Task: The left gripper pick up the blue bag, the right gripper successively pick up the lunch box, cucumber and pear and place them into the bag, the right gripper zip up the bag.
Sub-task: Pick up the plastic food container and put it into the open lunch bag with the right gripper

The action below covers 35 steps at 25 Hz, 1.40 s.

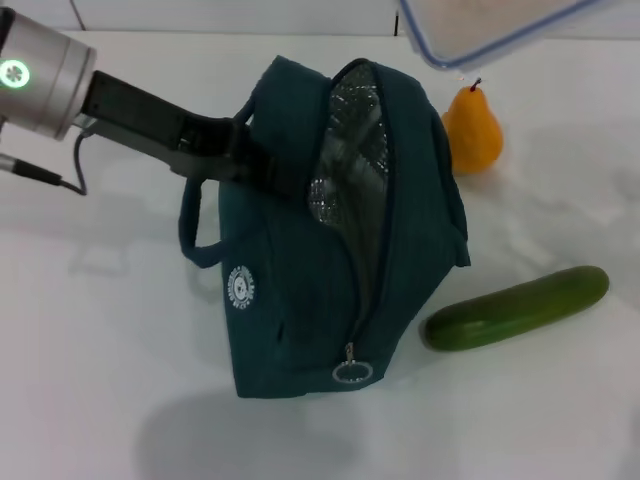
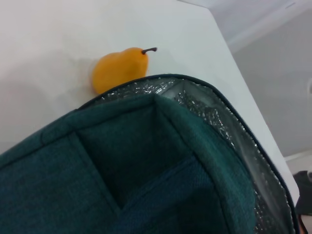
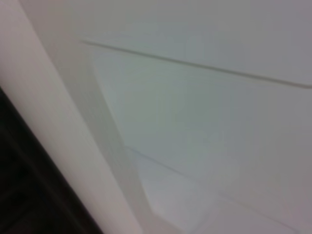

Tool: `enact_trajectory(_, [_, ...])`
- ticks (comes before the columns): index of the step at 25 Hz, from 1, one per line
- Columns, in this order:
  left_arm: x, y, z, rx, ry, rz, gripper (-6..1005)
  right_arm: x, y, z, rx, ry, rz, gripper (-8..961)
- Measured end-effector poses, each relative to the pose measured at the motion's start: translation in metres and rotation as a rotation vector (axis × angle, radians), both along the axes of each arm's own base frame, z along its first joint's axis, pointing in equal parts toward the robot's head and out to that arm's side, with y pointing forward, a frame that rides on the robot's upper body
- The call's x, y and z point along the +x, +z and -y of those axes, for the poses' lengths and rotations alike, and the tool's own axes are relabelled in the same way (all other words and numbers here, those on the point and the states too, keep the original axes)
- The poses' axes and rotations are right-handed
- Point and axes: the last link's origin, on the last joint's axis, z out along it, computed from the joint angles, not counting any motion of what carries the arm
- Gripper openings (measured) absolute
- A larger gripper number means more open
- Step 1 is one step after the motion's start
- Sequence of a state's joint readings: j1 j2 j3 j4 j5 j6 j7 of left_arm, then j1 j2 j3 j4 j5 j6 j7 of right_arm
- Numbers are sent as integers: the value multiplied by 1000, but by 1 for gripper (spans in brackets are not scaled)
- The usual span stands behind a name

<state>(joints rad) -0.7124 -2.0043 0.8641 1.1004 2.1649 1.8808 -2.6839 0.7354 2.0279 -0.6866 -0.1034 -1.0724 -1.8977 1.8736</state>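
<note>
1. Head view: blue bag [image 1: 300, 270] standing on white table [image 1: 90, 330], zipper undone, silvery lining showing, nothing visible inside; silver ring pull [image 1: 352, 373] at 6 o'clock end. Left gripper [image 1: 245, 150] reaching in from 10 o'clock, clamped on bag's upper rim by one handle. Lunch box [image 1: 490, 25] up in the air at 1 o'clock, only a corner in frame, contents not discernible. Pear [image 1: 472, 128] lying on table at 2 o'clock of bag, just beside it. Cucumber [image 1: 515, 307] lying at 4 o'clock of bag, near, not touching. Right gripper out of frame.

2. Left wrist view: teal fabric of blue bag [image 2: 122, 175] filling most of frame, lining along open edge. Pear [image 2: 119, 68] beyond the rim on the table [image 2: 58, 39], partly hidden by bag. Own fingers not shown.

3. Right wrist view: only pale, blurred surfaces and a dark edge; no task thing recognisable, fingers not seen.
</note>
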Motion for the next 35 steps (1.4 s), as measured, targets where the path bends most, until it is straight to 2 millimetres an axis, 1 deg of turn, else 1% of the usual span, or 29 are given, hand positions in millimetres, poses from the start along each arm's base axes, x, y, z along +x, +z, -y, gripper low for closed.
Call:
enact_trajectory(5, [8, -7, -4, -25, -32, 8, 38, -22, -8, -13, -16, 37, 28, 106])
enact_trajectory(8, [8, -7, -4, -25, -39, 10, 38, -30, -21, -22, -25, 23, 103, 109])
enact_trajectory(11, [8, -7, -7, -5, -42, 12, 38, -27, -34, -26, -41, -13, 188, 111])
enact_trajectory(15, [3, -6, -10, 33, -26, 10, 38, -21, -47, -25, -70, -31, 268, 115])
enact_trajectory(19, [-4, -7, -14, 62, 0, 11, 37, -9, -54, -20, -97, -57, 308, 119])
enact_trajectory(24, [-5, -8, -15, 59, -3, 13, 37, 2, -58, -20, -105, -109, 344, 124])
enact_trajectory(27, [-4, -9, -15, 57, -8, 14, 37, 4, -61, -20, -114, -113, 367, 126])
enact_trajectory(35, [-3, -9, -15, 61, -26, 19, 39, -5, -69, -21, -135, -66, 412, 134])
